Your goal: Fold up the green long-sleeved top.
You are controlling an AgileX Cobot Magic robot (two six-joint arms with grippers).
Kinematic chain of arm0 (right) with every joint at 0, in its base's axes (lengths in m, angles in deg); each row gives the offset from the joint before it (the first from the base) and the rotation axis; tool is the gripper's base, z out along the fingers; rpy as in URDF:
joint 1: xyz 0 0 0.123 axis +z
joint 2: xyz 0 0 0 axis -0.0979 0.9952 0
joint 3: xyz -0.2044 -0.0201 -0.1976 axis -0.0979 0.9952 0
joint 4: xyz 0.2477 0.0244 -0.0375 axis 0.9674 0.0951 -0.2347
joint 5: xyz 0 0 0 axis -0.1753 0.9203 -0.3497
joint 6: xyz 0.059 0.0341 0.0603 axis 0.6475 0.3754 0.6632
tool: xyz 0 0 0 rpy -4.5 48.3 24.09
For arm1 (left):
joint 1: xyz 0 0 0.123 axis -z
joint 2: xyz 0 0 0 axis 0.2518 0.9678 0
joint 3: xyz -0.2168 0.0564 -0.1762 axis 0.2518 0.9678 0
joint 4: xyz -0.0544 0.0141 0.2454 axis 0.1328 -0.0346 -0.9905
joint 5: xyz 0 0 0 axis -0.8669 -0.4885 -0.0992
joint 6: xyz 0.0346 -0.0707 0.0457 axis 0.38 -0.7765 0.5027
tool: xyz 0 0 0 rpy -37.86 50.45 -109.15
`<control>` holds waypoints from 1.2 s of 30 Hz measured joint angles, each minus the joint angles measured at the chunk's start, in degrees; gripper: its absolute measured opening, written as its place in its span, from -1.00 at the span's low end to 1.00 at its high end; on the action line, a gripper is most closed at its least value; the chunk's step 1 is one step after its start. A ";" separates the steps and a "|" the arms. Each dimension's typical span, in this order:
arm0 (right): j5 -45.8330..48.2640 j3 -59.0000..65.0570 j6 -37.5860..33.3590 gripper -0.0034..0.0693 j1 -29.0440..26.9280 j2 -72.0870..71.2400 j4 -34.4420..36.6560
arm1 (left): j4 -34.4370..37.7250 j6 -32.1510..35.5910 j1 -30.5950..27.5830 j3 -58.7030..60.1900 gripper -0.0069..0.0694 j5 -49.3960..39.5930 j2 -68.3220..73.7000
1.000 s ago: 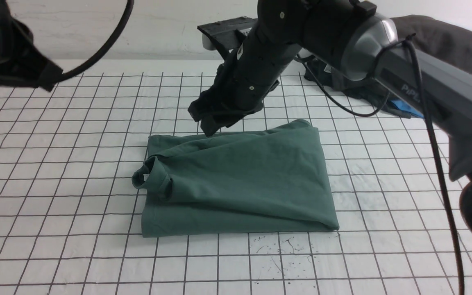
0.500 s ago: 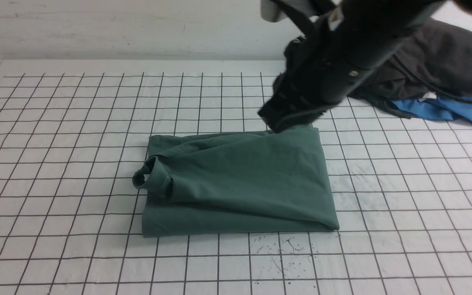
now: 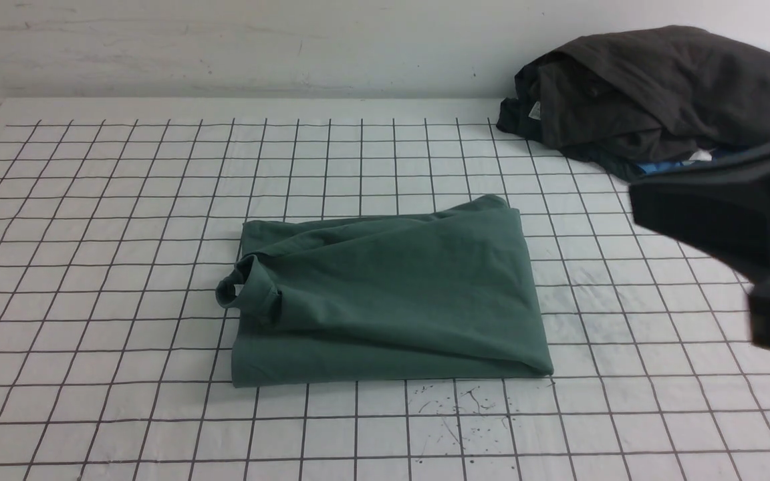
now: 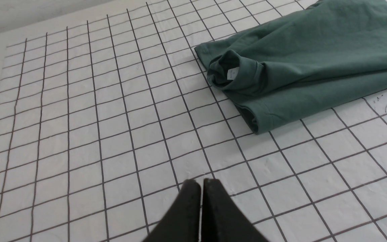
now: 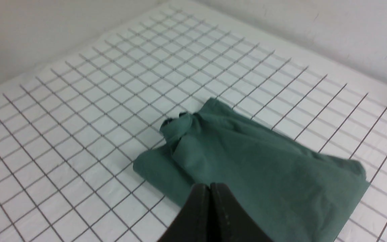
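Folding looks almost done, for the soft green cotton long-sleeved top (image 3: pixel 385 294) lies in a neat flat bundle in the middle of the white squared table (image 3: pixel 91 220), the collar poking out, and both pincers, left pincer (image 4: pixel 201 188) and right pincer (image 5: pixel 209 192), are closed tight, holding nothing.

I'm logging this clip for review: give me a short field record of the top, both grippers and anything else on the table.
garment: green long-sleeved top, folded into a compact rectangle on the gridded table
collar: the collar with its white label sticks out at the fold's left edge
left gripper: shut, empty, off the top
right gripper: shut, empty
other items: dark grey garment piled at the far right, blue fabric under it
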 joint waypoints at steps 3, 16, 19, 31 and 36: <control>-3.84 4.26 -0.04 -0.94 0.00 -6.76 -0.79 | 0.02 0.00 0.00 0.00 -0.84 0.00 0.00; -1.57 10.28 0.01 -0.94 0.00 -15.29 -1.15 | 0.07 0.00 0.00 0.00 -0.84 0.02 0.00; 1.39 10.33 0.80 -0.94 0.00 -15.29 -1.15 | 0.07 0.00 0.00 0.00 -0.84 0.02 0.00; -10.61 18.62 5.24 -0.94 -1.76 -18.93 -9.18 | 0.07 0.00 0.00 0.00 -0.84 0.02 -0.05; -21.36 32.56 14.22 -0.94 -12.97 -26.58 -13.01 | 0.07 0.00 0.00 0.00 -0.84 0.07 -0.05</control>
